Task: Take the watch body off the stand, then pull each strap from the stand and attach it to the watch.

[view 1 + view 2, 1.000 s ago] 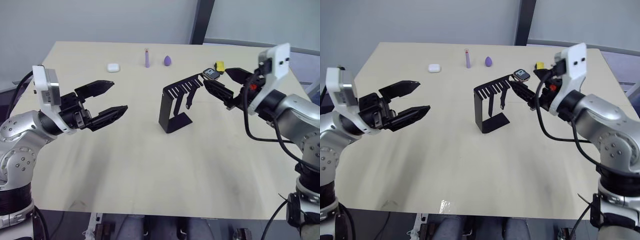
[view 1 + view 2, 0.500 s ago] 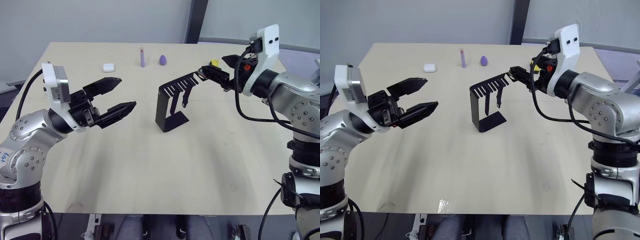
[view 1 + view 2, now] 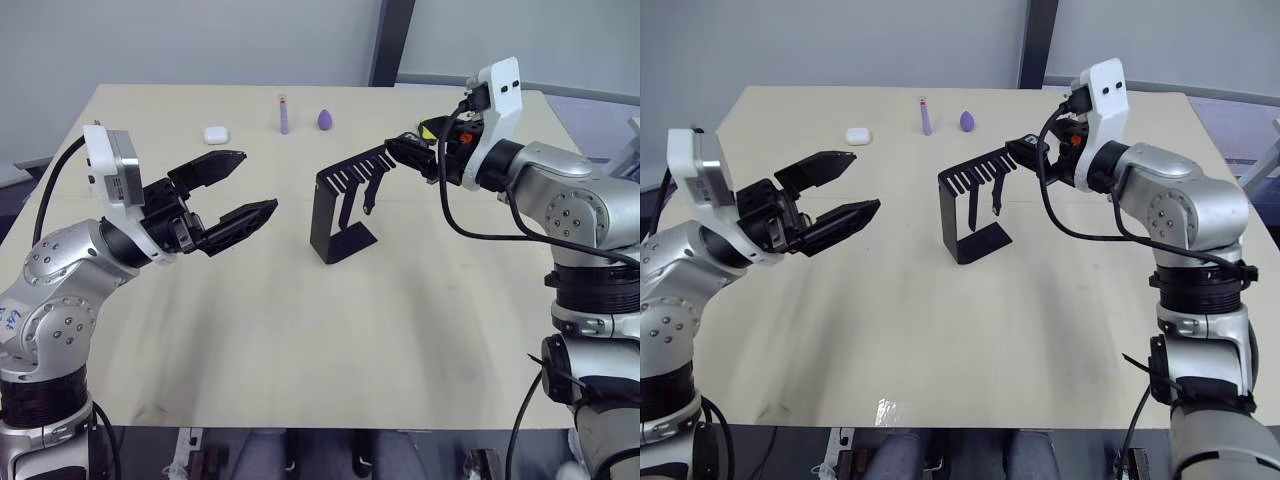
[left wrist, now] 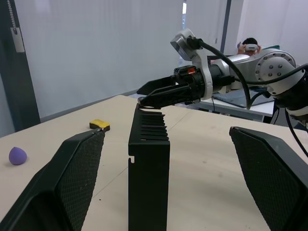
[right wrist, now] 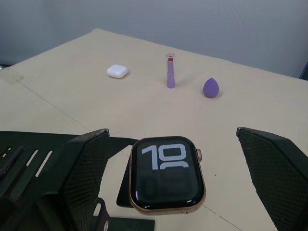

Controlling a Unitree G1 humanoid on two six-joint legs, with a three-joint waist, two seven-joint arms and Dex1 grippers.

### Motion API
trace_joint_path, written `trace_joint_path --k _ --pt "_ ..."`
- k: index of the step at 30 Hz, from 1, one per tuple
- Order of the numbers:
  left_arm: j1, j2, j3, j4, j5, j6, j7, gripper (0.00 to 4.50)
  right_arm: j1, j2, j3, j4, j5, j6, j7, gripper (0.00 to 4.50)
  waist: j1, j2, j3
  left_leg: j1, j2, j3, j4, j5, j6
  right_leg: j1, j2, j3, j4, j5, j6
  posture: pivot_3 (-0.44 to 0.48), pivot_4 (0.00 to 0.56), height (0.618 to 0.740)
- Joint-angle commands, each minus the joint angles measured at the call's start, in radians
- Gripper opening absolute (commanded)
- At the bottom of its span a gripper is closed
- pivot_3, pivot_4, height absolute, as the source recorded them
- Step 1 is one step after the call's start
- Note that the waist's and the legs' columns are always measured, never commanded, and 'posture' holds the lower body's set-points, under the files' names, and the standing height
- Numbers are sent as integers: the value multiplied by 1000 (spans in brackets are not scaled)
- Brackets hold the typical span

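The black stand (image 3: 338,208) is upright mid-table, its slotted top arm reaching right. On the arm's end lies the watch body (image 5: 166,174), with a dark screen and white digits. My right gripper (image 5: 171,131) is open, one finger on each side of the watch, at the arm's tip (image 3: 405,145). Two dark straps (image 3: 997,197) (image 3: 974,207) hang from the comb slots. To the stand's left my left gripper (image 3: 256,181) is open, holds nothing and is aimed at the stand (image 4: 149,168).
Along the table's far side lie a white earbud case (image 3: 216,134), a purple tube (image 3: 284,113) and a purple egg-shaped piece (image 3: 326,119). A yellow block (image 3: 428,127) sits behind my right gripper. A person (image 4: 249,44) sits in the background.
My right gripper has shifted a little left at the end of the stand's arm and still flanks the watch body. The left gripper has edged closer to the stand.
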Motion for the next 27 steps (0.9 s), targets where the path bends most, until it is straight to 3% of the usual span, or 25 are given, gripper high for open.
trace_joint_path --k 1,18,21,25,27 --pt "13 13 8 -47 4 -11 -3 4478 -35 0 -14 6 -17 -17 37 4500 0 0 0 0 0 0 0 0 0 0 0 0 0 0 0 0 150 740" --pt "32 39 6 -57 10 -3 -14 4478 -29 21 -13 26 -80 -44 94 4500 0 0 0 0 0 1 0 0 0 -1 0 1 0 0 0 0 150 740" --pt "35 40 8 -60 10 -3 -12 4500 -26 25 -11 21 -82 -41 103 3654 0 0 0 0 0 2 0 0 0 -1 0 2 0 0 0 0 150 740" --pt "42 40 12 -66 8 -3 -9 4500 -20 28 -13 10 -81 -30 113 1673 0 0 0 0 0 2 0 0 0 -1 0 2 0 0 0 0 150 740" --pt "46 41 13 -68 7 -4 -8 4500 -16 28 -15 2 -77 -25 118 1604 0 0 0 0 0 2 0 0 0 -1 0 2 0 0 0 0 150 740"
